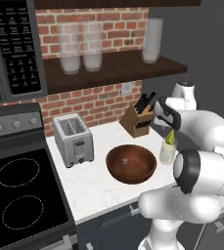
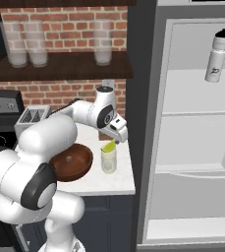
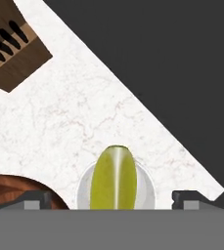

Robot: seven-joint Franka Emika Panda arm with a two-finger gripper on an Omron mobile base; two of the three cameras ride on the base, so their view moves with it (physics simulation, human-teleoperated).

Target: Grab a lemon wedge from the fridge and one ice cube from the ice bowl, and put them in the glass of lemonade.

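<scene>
The glass of lemonade (image 1: 167,155) (image 2: 108,162) stands near the counter's right end, beside the ice bowl (image 1: 143,163) (image 2: 80,165). A yellow-green lemon wedge (image 1: 170,138) (image 2: 109,146) (image 3: 113,178) sticks up out of the glass's mouth (image 3: 145,186). My gripper (image 1: 171,128) (image 2: 119,138) (image 3: 112,197) hovers just above it, open, its fingertips (image 3: 35,197) wide apart on either side of the wedge and not touching it. One small ice cube (image 1: 125,160) (image 2: 68,158) lies in the bowl. The fridge (image 2: 197,138) stands open to the right, showing white shelves.
A knife block (image 1: 139,119) (image 3: 11,46) stands behind the glass and a toaster (image 1: 73,138) (image 2: 31,118) left of the bowl. The stove (image 1: 20,195) is at the left. Tall glasses (image 1: 79,46) stand on the shelf above. A white bottle (image 2: 217,55) sits high in the fridge.
</scene>
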